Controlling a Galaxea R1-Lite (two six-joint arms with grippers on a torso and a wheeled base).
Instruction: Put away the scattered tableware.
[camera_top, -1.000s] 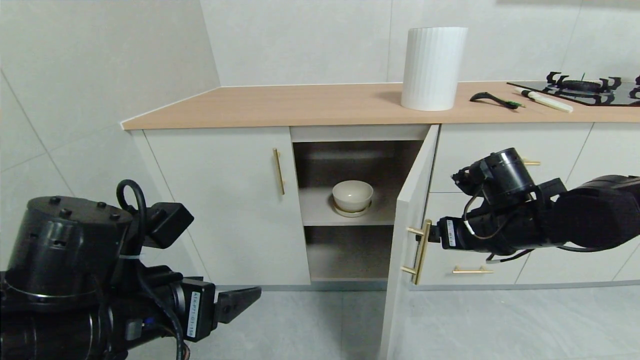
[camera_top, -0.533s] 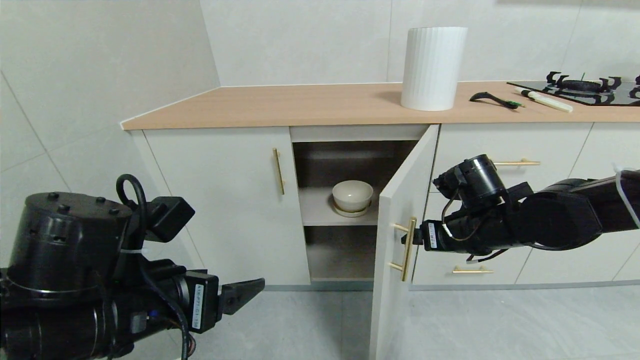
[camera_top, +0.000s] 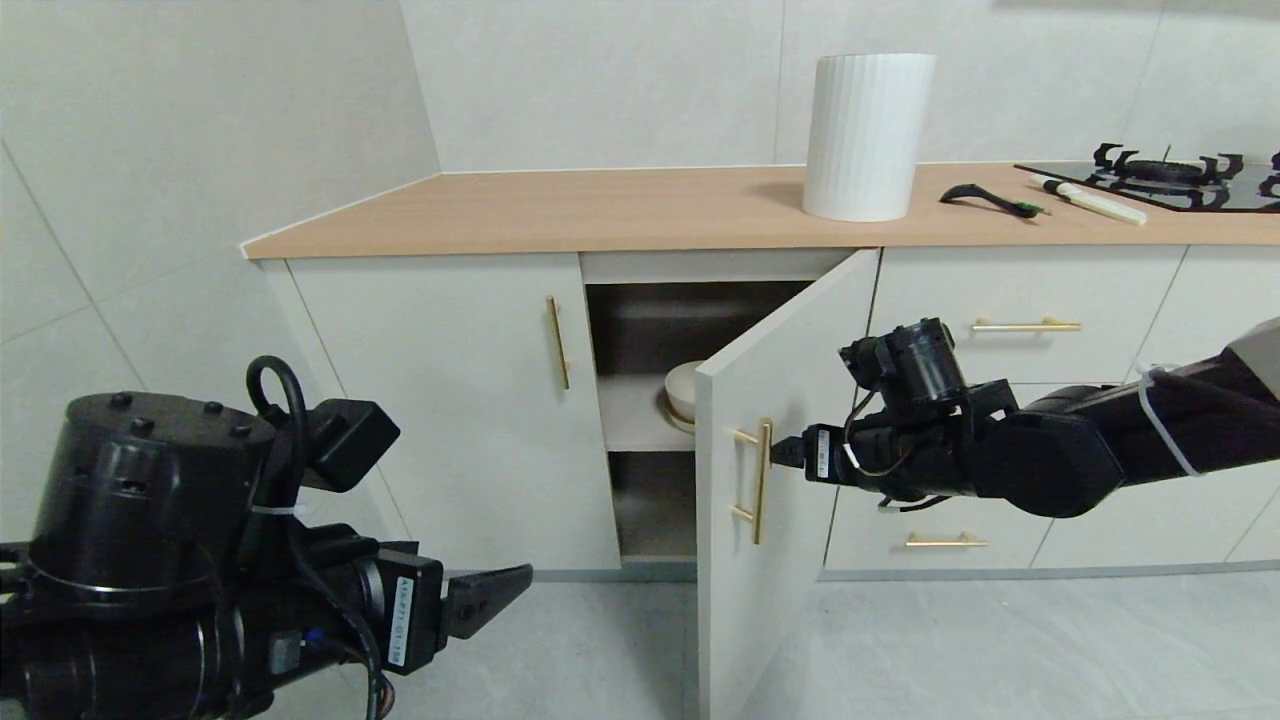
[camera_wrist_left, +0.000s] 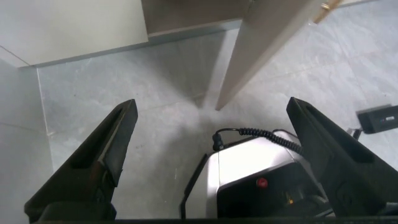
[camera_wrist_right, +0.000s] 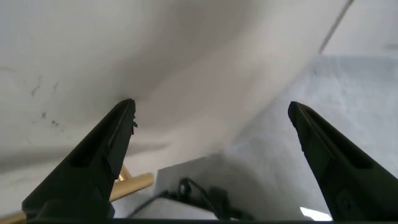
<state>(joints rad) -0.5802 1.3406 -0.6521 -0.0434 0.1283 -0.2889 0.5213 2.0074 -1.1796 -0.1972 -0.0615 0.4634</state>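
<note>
Both spread wide: right claw (camera_top: 782, 451) level at door handle (camera_top: 762, 482), left claw (camera_top: 495, 596) low over floor (camera_top: 600, 645).

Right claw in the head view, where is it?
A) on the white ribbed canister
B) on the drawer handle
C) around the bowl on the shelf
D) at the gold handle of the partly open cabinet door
D: the right claw points straight at the vertical gold handle on the partly open cabinet door, with its tip right at the bar.
</note>
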